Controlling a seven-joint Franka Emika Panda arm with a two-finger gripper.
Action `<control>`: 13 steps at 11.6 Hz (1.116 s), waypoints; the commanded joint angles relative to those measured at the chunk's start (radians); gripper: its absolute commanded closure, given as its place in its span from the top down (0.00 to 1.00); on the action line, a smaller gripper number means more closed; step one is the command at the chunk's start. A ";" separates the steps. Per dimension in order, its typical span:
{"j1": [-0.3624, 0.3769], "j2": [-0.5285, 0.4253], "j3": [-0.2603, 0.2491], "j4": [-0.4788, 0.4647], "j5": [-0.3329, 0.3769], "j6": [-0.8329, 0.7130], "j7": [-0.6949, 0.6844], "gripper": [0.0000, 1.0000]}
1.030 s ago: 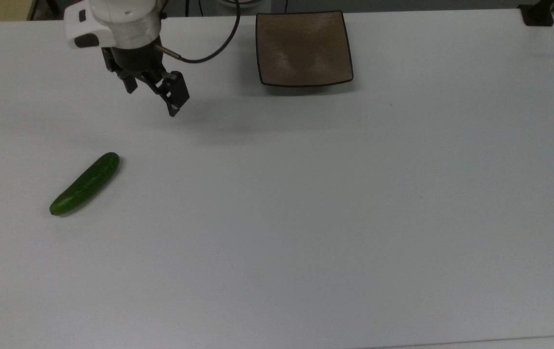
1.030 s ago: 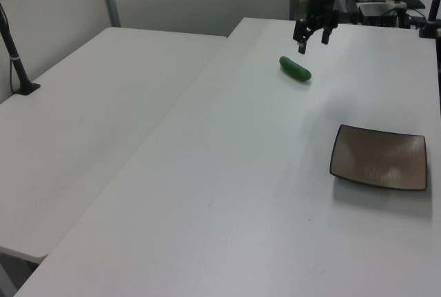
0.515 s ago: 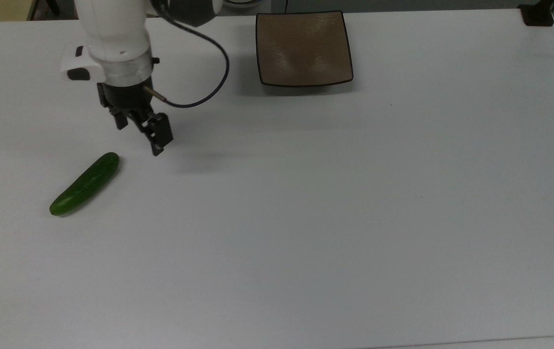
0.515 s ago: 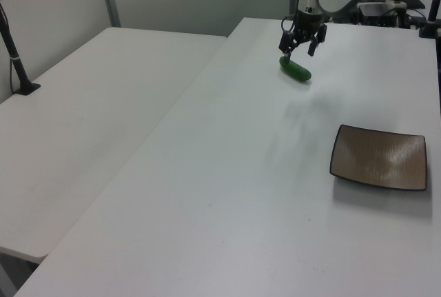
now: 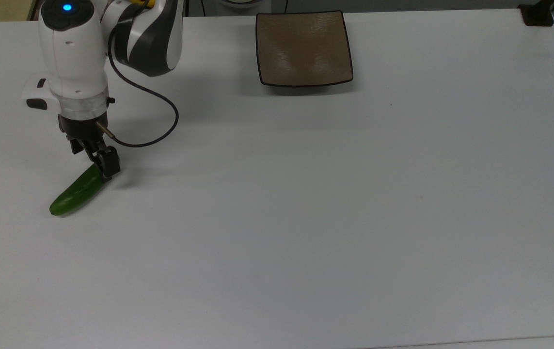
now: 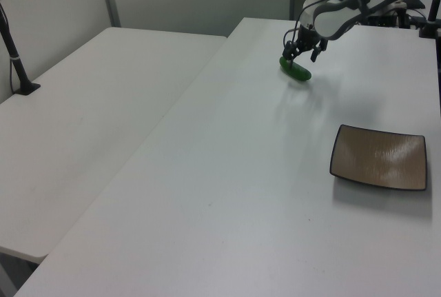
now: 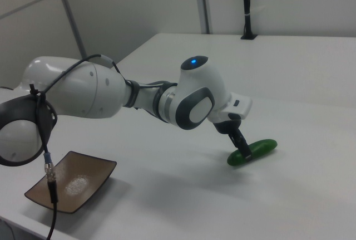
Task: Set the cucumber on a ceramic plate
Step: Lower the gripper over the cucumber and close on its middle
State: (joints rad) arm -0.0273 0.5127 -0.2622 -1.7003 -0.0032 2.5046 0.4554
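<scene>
The dark green cucumber (image 5: 77,194) lies flat and diagonal on the white table at the top view's left, its lighter end toward the bottom left. It is also seen at the far end of the table, cucumber (image 6: 297,72), and on the right, cucumber (image 7: 257,150). My gripper (image 5: 93,159) hangs open over its upper, darker end, one finger (image 5: 108,166) low beside it. The gripper (image 6: 304,52) sits just above the cucumber; gripper (image 7: 239,138). The square brown ceramic plate (image 5: 304,47) rests bare at the table's far edge, well apart; plate (image 6: 379,157), plate (image 7: 71,180).
A black cable (image 5: 158,131) loops from the wrist over the table. A black clamp (image 5: 537,14) sits at the top view's upper right corner. A second white table (image 6: 89,104) with a black post (image 6: 15,52) adjoins on the left view's left.
The arm has swept toward the top view's lower left and come down, from beside the plate to directly over the cucumber's upper end. Cucumber and plate have stayed put; the fingers stayed open.
</scene>
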 commanded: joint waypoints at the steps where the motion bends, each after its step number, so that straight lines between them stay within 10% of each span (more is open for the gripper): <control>1: -0.003 0.043 -0.006 0.025 -0.011 0.034 -0.006 1.00; 5: -0.002 0.067 -0.002 0.025 -0.037 0.062 -0.006 0.93; 10: -0.002 0.069 0.000 0.027 -0.072 0.060 -0.038 0.09; 13: 0.001 0.069 0.000 0.025 -0.074 0.060 -0.046 0.00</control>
State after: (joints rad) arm -0.0298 0.5736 -0.2605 -1.6825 -0.0666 2.5442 0.4285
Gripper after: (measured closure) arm 0.546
